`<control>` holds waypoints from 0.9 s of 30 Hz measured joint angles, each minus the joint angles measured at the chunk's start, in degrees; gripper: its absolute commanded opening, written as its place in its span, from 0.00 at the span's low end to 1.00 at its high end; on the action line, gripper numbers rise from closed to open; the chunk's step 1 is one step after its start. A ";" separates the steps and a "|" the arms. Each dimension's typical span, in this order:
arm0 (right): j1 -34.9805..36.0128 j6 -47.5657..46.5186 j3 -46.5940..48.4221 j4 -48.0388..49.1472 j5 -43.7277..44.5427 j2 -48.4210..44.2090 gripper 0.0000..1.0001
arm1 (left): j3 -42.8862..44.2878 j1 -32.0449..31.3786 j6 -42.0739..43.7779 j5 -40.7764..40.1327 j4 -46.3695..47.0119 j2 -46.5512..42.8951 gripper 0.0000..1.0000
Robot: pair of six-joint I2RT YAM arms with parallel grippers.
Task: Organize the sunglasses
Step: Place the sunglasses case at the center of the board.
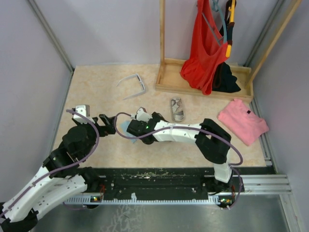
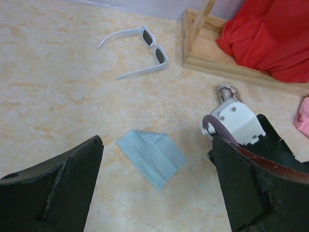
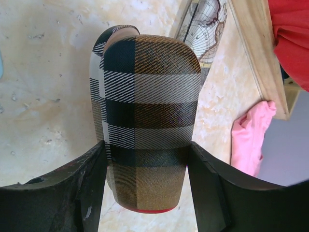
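Observation:
The white-framed sunglasses lie unfolded on the table at the far left, and also show in the left wrist view. The dark wire-framed pair is out of view. My right gripper is shut on the brown-striped case, fingers pressing both its sides, held above the table. In the top view the right gripper reaches left across the middle. My left gripper is open and empty above a light blue folded cloth. In the top view the left gripper is close beside the right gripper.
A grey-patterned case lies mid-table, just beyond the held case. A wooden rack base with a red garment stands at the back right. A pink cloth lies at the right.

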 measured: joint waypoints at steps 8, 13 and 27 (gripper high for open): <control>0.74 1.18 0.79 -2.78 4.39 4.50 0.33 | 0.00 0.09 -0.50 -2.36 -2.58 -1.25 1.00; 0.79 1.11 0.87 -2.69 5.11 5.29 0.39 | 0.00 0.09 -1.16 -3.39 -3.37 -2.01 1.00; 1.07 -0.50 0.79 -0.90 3.28 5.73 0.56 | 0.00 0.07 -2.23 -3.34 -3.10 -3.10 1.00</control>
